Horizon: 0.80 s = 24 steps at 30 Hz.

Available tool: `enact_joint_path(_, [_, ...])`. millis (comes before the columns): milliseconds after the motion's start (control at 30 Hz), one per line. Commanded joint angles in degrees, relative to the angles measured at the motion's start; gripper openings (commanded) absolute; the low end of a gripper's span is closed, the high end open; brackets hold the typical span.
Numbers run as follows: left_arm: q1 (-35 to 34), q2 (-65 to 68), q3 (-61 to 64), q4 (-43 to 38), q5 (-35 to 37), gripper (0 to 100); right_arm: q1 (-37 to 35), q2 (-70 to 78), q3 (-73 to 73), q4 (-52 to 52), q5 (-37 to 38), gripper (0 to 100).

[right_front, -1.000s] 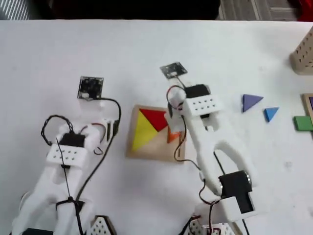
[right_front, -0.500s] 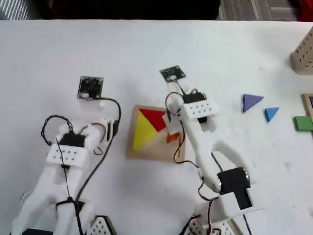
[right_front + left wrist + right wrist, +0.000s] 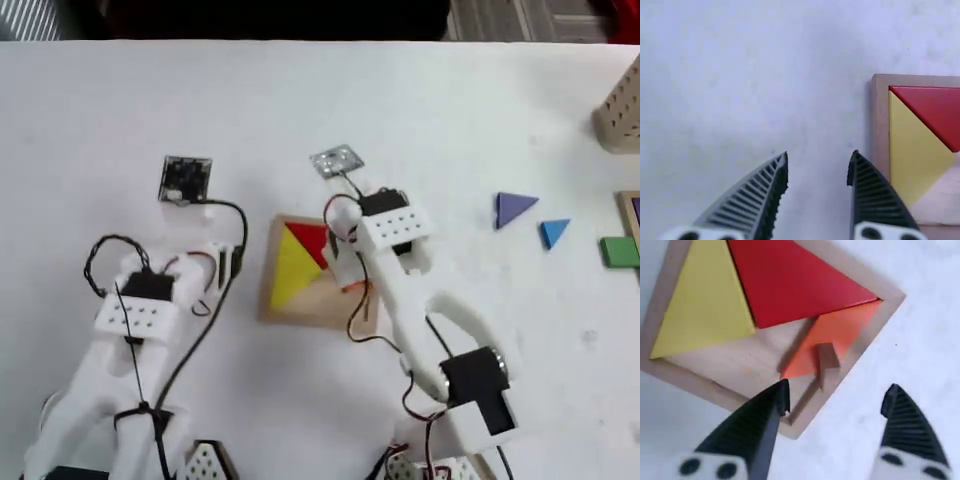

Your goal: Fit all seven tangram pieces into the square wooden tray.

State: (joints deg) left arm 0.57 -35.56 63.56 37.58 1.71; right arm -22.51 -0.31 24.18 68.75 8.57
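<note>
Wooden tray (image 3: 892, 304) holds red triangle (image 3: 790, 282), yellow triangle (image 3: 705, 310) and orange piece (image 3: 842, 330), right pincer (image 3: 837, 392) spread wide above its corner, left pincer (image 3: 819, 156) apart beside its edge.

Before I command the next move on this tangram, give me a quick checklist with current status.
1. Right tool empty: ok. Its jaws are apart over a corner of the tray.
2. Orange piece seated flat: cannot tell. A small brown shape overlaps it near the rim.
3. Red piece and yellow piece seated: ok. They lie edge to edge in the tray.
4. Left tool clear of the tray: ok. It is open over the bare table beside the tray.
5. All pieces in: not ok. The purple triangle and blue triangle lie on the table outside the tray.
</note>
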Motion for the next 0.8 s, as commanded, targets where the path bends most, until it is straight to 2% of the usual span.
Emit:
enact_joint_path(0, [-0.48,-1.45,-3.16,-0.88,0.62,21,0.4,-4.09,-2.55,2.15,2.99,20.7])
enact_joint_path(167, [-0.48,-1.45,-3.16,-0.88,0.62,21,0.4,-4.35,-0.44,1.45,3.87,0.9])
enact_joint_path(267, [-0.48,-1.45,-3.16,-0.88,0.62,21,0.4,-4.35,1.93,-1.19,3.87,4.9])
enact_joint_path(533, [-0.48,-1.45,-3.16,-0.88,0.62,20,-1.1,-8.4,2.2,0.92,4.31,1.8])
enact_joint_path(667, [-0.48,-1.45,-3.16,-0.79,0.62,20,6.46,-15.87,1.14,1.89,3.87,1.7])
enact_joint_path(767, [-0.48,-1.45,-3.16,-0.79,0.62,20,10.59,-16.13,2.37,-0.48,2.64,1.7])
